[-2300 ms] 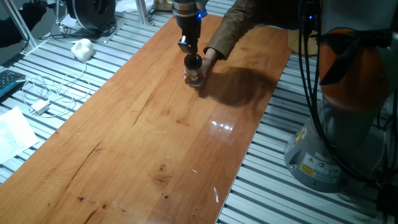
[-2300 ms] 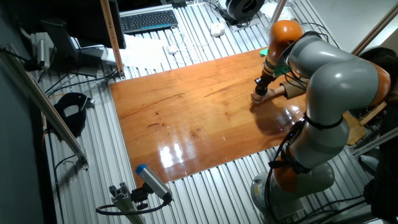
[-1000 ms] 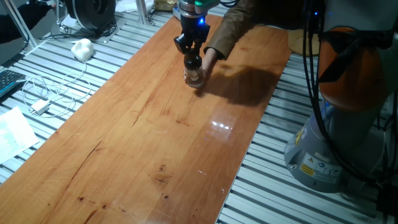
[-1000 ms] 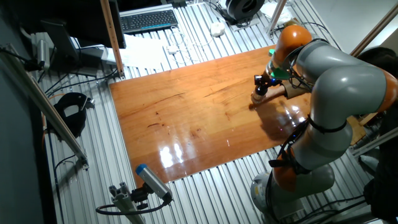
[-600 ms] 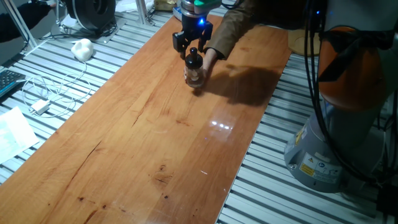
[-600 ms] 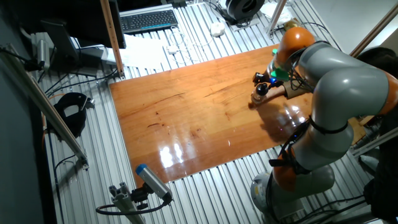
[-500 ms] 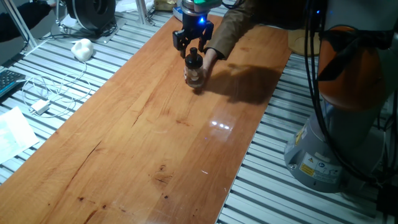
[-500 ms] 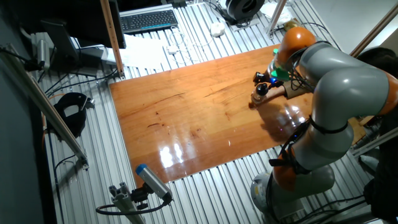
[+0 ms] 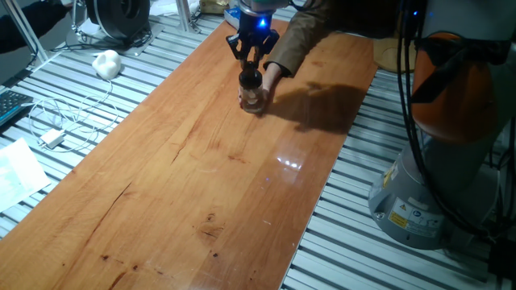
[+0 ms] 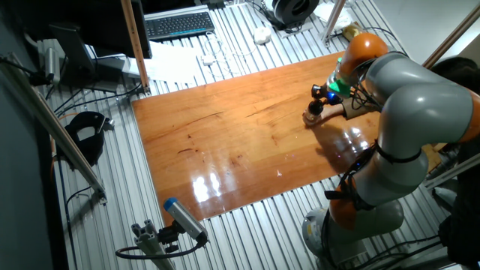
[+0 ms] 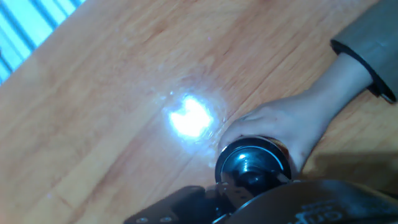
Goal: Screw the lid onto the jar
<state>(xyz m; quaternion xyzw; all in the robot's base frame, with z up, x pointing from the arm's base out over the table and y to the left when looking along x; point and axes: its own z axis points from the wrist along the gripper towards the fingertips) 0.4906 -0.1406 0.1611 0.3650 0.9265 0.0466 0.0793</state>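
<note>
black lid (image 9: 251,78) sits just below parted fingers (image 9: 242,51).

Desk (image 9: 201,153): orange-brown wood, darker grain streaks, white glare patch near the jar. Lid (image 11: 252,163): glossy black. Jar (image 9: 251,97): clear glass, brownish through it. Gripper (image 9: 252,50): black, blue light above it. Sleeve (image 11: 373,46) beside the jar: grey-olive. Arm (image 10: 405,82): grey with orange joints.

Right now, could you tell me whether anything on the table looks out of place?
Yes: a person's hand grips the jar on the table, right under the claw. The lid sits level on the jar; nothing spilled.
</note>
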